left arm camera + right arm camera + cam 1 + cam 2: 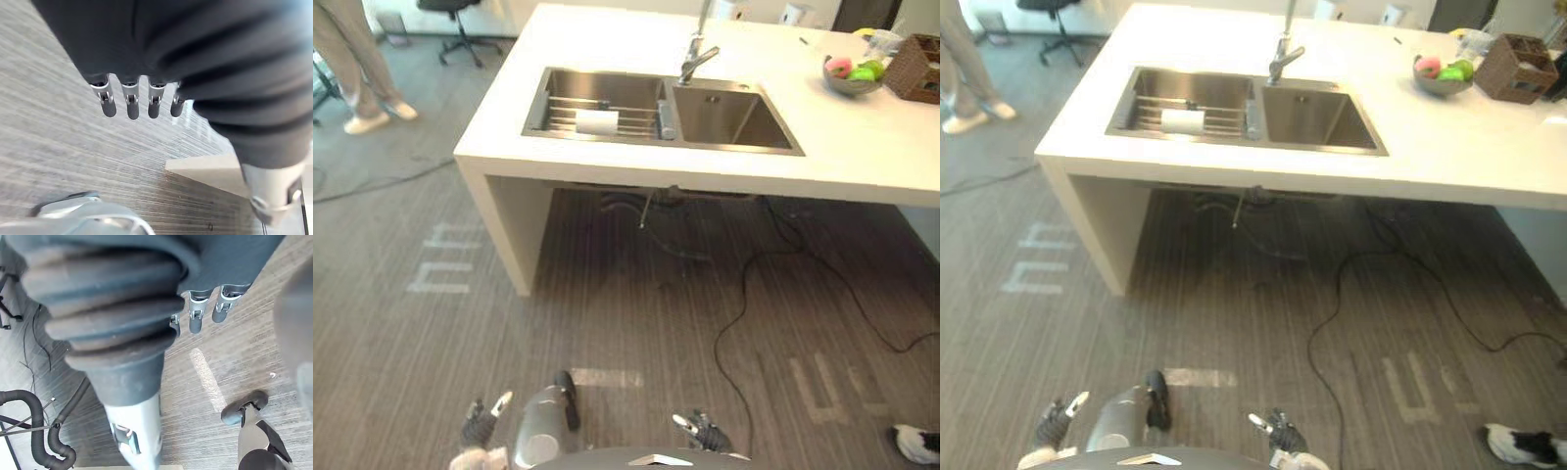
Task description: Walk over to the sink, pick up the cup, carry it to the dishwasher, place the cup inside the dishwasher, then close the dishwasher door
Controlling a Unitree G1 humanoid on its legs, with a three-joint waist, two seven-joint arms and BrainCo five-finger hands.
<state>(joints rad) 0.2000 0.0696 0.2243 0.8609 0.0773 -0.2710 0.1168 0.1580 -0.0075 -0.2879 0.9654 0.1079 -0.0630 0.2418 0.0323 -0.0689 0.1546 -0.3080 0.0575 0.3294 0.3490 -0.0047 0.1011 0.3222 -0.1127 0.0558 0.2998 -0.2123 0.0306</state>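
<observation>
Cup [597, 121] is lying on its side on the wire rack [558, 103] in the left basin of the sink [536, 106]. That's way out ahead of both hands and higher up, and its long axis runs side to side across the robot's front. Left hand [480, 427] and right hand [701, 429] hang low near the floor. The cup sits roughly midway between them further on, so I'd say neither one is clearly nearer. Between the hands and the cup there's just floor, then the front edge of the counter [862, 147], which I reckon is the thing to reach over.

Right eye view: the tap [1281, 61] stands near the cup on the right hand's side, between the two basins. The fruit bowl [1440, 78] and basket [1518, 67] are far off beyond the right hand, well out of the way. A person's legs [958, 59] show far out past the left hand.

Left wrist view: fingers [131, 105] hang straight and loose, holding nothing.

Right wrist view: same deal, fingers [195, 318] are relaxed and empty. Dark hoses [39, 431] show under the sink, well apart from the hand.
</observation>
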